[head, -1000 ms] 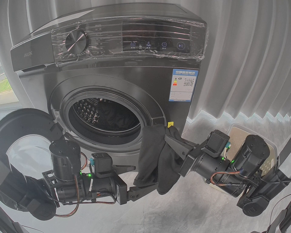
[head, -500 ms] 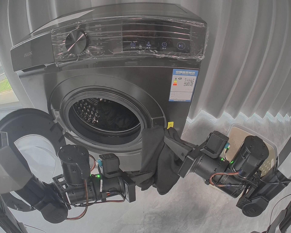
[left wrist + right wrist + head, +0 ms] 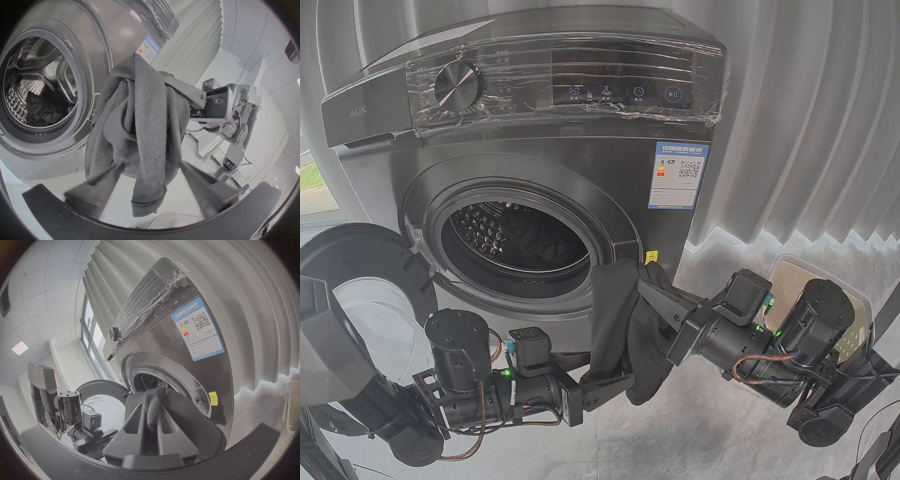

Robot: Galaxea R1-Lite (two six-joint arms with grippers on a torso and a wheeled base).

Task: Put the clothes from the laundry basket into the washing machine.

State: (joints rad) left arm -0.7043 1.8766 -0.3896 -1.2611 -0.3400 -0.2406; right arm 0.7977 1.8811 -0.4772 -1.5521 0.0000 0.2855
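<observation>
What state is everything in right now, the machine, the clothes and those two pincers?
Washing machine door, swung fully open.
Drum, holds dark clothes at the back.
Dark garment, hanging outside the drum, gripped at its top.
Right pincer, shut on the dark garment.
Left pincer, open, one finger each side of the garment's lower end.
Laundry basket, on the floor, partly hidden by the right arm.

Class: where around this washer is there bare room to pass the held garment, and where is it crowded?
Free: the drum left of the dark clothes inside; bare floor below the garment. Crowded: below-right of the opening, where the right end effector and left end effector meet at the garment.
</observation>
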